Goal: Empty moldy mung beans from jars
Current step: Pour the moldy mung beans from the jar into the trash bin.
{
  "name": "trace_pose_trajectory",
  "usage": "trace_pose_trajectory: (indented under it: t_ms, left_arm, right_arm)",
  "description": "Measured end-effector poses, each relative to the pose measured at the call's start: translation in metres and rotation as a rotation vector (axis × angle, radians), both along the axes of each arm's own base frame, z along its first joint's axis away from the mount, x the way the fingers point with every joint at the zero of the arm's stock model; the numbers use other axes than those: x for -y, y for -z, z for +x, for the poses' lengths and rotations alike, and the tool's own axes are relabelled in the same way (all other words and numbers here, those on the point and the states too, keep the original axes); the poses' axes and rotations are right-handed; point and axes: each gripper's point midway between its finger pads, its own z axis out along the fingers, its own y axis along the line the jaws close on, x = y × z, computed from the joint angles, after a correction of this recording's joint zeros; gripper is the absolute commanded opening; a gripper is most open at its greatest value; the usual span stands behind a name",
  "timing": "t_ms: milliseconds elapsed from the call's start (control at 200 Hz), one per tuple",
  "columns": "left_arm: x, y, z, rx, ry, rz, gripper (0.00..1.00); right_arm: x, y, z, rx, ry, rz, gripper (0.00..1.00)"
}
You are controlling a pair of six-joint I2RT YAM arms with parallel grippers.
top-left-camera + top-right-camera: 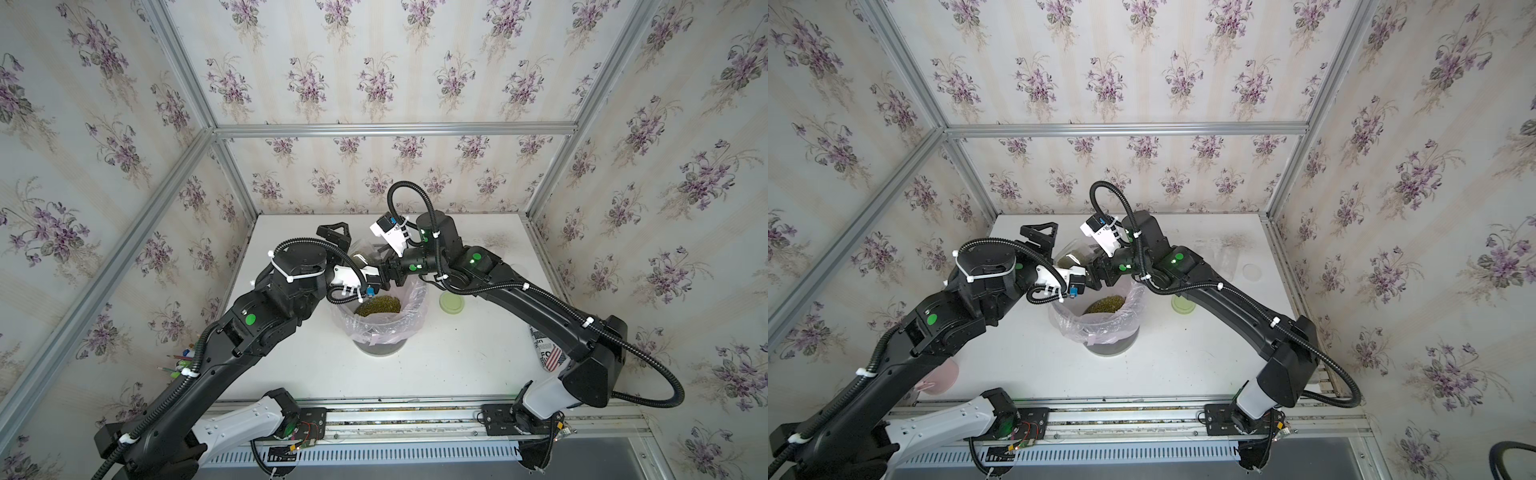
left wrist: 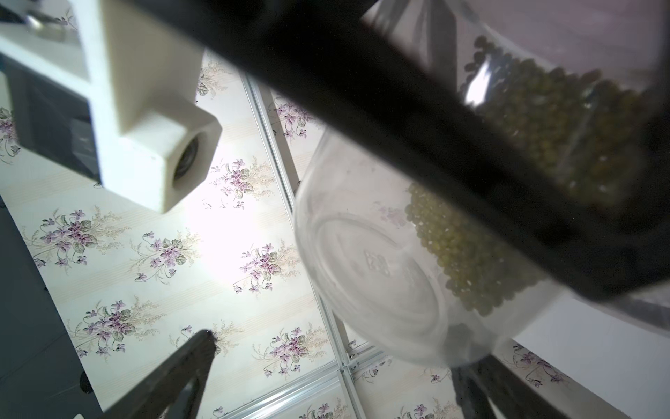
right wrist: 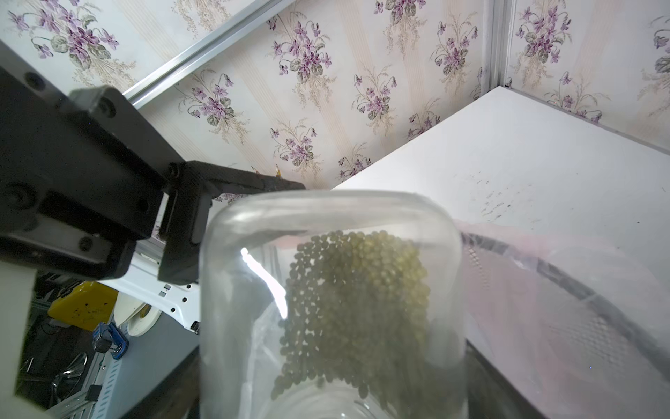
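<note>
Right claw (image 1: 386, 270) first: it's gripping a clear jar (image 3: 326, 290) by the mouth end. The fingers themselves are hidden, but the jar hangs in the air off that claw alone. The jar is tipped over, base raised and mouth angled down, right above the far rim of the bin (image 1: 399, 328).

Inside the glass, mung beans (image 3: 355, 308) sit in an olive-green patch against the jar's wall. The base end is bare and see-through in the left wrist view.

Now the left claw (image 1: 349, 249): spread wide, gripping nothing, up over the bin's far rim on the left arm's side. One black finger (image 2: 398, 127) crosses in front of the jar. Whether it touches the glass, I can't tell. The other finger (image 2: 188, 362) stands well apart from the jar.

Down below, the bin wears a pink plastic liner (image 1: 415, 299) folded over its rim. A heap of beans (image 1: 378, 306) lies inside, showing in both top views.

Outward again: a pale green lid (image 1: 452, 302) lies flat on the white table (image 1: 457, 365), just beside the bin on the right arm's side. Well apart from the bin on that same side, at the table's edge, stands a printed can (image 1: 548, 349), partly behind the right arm. On the bin's opposite side, a pink cup (image 1: 940, 376) peeks out from under the left arm.
</note>
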Motion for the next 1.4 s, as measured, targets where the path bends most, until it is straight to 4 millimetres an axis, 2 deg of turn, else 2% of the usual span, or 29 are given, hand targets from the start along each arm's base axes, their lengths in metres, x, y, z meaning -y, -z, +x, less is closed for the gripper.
trace_pose_trajectory:
  t_ms: [125, 455, 829, 1399]
  left_arm:
    - [0.001, -0.007, -0.002, 0.0, 0.0, -0.061, 1.0]
    - [-0.001, -0.021, -0.004, -0.002, -0.021, -0.189, 1.0]
    - [0.018, -0.048, 0.002, 0.03, 0.026, -0.355, 1.0]
    - [0.016, -0.055, 0.001, 0.037, 0.024, -0.434, 1.0]
  right_arm:
    - [0.005, -0.006, -0.001, -0.012, -0.005, 0.025, 0.17]
    - [0.002, -0.011, -0.006, -0.035, -0.031, 0.067, 0.17]
    - [0.002, -0.01, -0.013, -0.058, -0.06, 0.076, 0.15]
    - [0.012, -0.015, -0.005, 0.038, 0.012, 0.06, 0.13]
